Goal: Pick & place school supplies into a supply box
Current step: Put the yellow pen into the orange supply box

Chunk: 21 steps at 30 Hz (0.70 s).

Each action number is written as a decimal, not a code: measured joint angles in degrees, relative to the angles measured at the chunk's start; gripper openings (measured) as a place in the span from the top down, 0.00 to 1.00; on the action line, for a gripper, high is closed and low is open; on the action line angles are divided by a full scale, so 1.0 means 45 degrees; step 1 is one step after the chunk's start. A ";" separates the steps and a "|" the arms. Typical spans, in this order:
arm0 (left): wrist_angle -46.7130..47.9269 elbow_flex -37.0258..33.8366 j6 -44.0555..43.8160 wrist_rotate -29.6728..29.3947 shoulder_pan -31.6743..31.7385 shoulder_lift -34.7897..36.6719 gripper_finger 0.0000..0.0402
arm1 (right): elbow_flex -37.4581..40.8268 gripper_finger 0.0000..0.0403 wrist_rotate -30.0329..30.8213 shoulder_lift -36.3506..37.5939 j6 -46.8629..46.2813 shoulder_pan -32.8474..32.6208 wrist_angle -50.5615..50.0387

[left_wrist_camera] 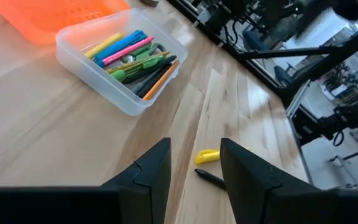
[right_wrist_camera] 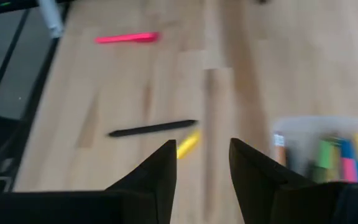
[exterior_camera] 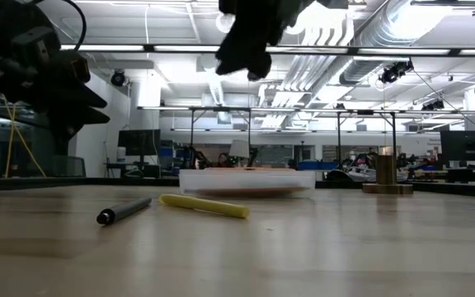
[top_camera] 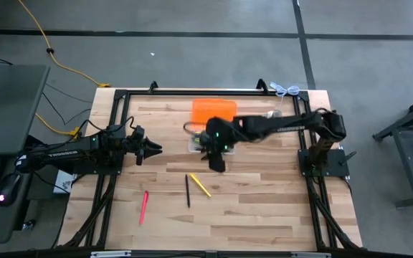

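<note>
Black pen [exterior_camera: 124, 210] and yellow marker [exterior_camera: 204, 205] lie touching, frame centre.
Right gripper [top_camera: 216, 162], open and empty, risks nudging both; left gripper [top_camera: 151, 150] waits open.

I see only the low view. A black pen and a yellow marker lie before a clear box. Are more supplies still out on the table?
Observer: Yes, one more. A pink marker lies nearer the left arm's side, apart from the black pen and the yellow marker.
Operator: Is the clear box already filled?
Observer: Partly. The left wrist view shows yellow, pink, blue, green and orange pieces lying in the supply box.
Operator: Which arm hangs above the box?
Observer: The right gripper, open and holding nothing, is just beside the box. The left gripper waits open on its own side.
</note>
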<state>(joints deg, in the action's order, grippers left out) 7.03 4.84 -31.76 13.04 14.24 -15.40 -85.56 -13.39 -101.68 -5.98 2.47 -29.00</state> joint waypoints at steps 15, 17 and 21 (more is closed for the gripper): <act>-0.0010 0.0000 -0.1722 0.0880 0.0000 -0.0004 0.58 | 0.0000 0.69 0.1474 -0.0013 -0.2035 -0.2331 0.0156; -0.0010 0.0000 -0.1795 0.1142 -0.0005 -0.0004 0.58 | 0.0000 0.69 0.1480 -0.0013 -0.2309 -0.2477 0.0329; -0.0011 0.0000 -0.2026 0.1780 -0.0005 -0.0004 0.58 | 0.0000 0.69 0.1308 -0.0080 -0.2829 -0.2728 0.0930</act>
<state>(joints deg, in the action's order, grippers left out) 6.98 4.84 -40.87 21.05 14.22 -15.42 -85.56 -7.50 -102.03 -18.71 -9.81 -24.82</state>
